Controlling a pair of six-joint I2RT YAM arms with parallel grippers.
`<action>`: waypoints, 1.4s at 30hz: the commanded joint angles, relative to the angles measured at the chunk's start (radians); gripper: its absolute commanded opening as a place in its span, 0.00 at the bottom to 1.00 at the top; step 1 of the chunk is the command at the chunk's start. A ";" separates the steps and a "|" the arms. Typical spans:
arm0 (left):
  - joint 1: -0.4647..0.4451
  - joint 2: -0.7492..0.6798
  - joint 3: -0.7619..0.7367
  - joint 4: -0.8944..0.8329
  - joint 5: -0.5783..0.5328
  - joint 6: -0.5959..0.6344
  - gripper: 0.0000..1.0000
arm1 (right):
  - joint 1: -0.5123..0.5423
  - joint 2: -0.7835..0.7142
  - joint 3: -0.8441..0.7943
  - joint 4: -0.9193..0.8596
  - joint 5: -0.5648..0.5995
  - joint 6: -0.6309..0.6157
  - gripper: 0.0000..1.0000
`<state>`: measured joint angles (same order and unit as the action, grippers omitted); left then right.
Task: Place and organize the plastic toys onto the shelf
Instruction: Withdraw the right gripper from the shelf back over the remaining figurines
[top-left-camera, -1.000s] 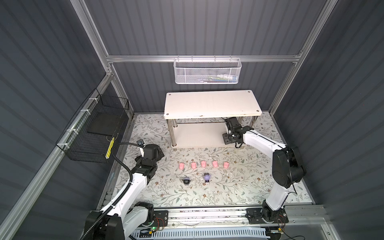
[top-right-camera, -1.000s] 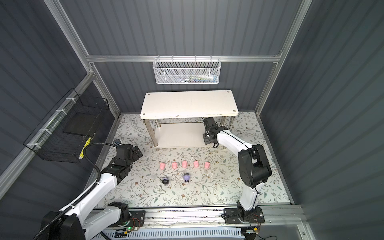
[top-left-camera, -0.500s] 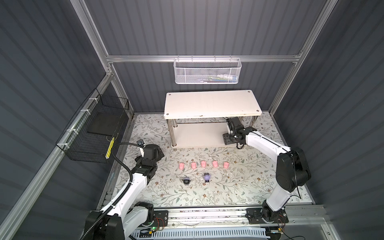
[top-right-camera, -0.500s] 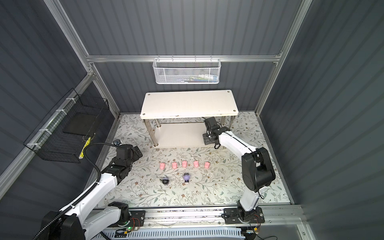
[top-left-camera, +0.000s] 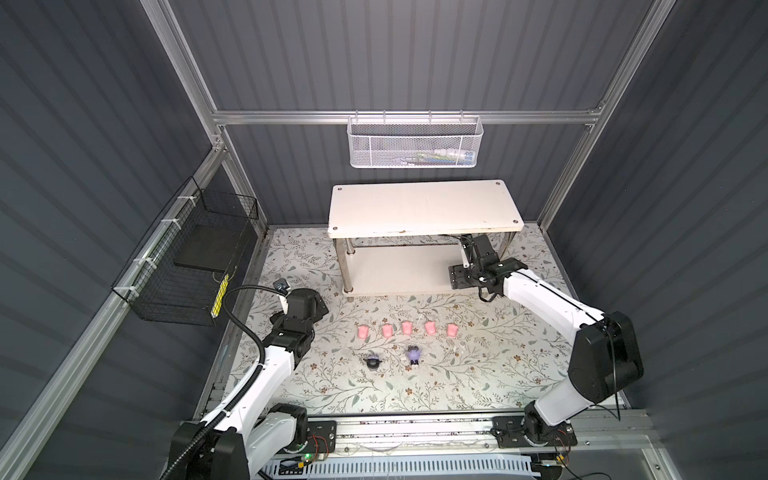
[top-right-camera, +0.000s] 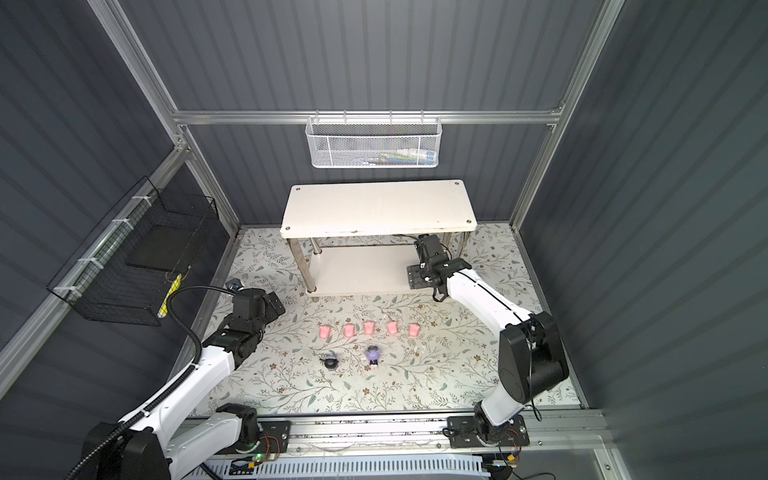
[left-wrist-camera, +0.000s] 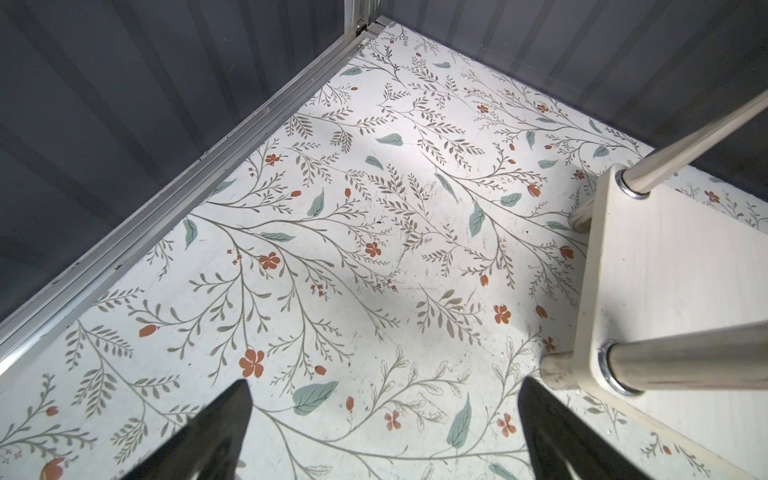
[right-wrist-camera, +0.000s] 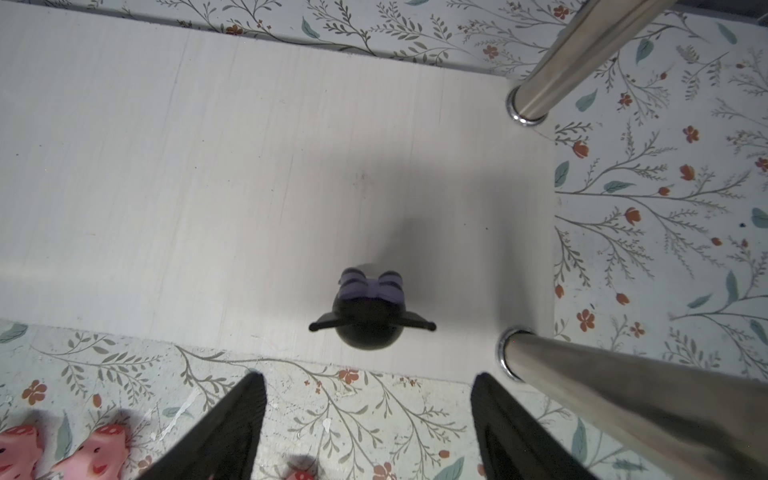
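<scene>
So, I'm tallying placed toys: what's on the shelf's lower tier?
One black-and-lavender figurine stands by a front leg, clear of the open right gripper. In both top views the right arm covers it.

I count five pink pigs (top-left-camera: 407, 328), three black-and-lavender figures (right-wrist-camera: 371, 309) (two in both top views, the third in the right wrist view), one shelf (top-left-camera: 424, 208) on four metal legs (top-left-camera: 345, 270), one white mesh basket (top-left-camera: 413, 143) and one black wire basket (top-left-camera: 183, 291).
</scene>
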<state>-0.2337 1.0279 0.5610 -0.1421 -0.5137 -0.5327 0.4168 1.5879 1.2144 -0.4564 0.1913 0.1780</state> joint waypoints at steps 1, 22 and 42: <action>-0.001 0.002 -0.013 -0.008 -0.011 -0.012 1.00 | -0.004 -0.063 -0.051 0.035 -0.017 0.035 0.80; -0.002 0.033 -0.003 0.012 0.014 -0.028 1.00 | 0.139 -0.630 -0.408 0.092 -0.163 0.051 0.81; -0.001 0.007 -0.026 0.016 0.011 -0.040 1.00 | 0.518 -0.480 -0.516 0.062 -0.229 0.159 0.83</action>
<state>-0.2337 1.0512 0.5518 -0.1341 -0.5049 -0.5613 0.9081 1.0668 0.6827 -0.4049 -0.0460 0.3088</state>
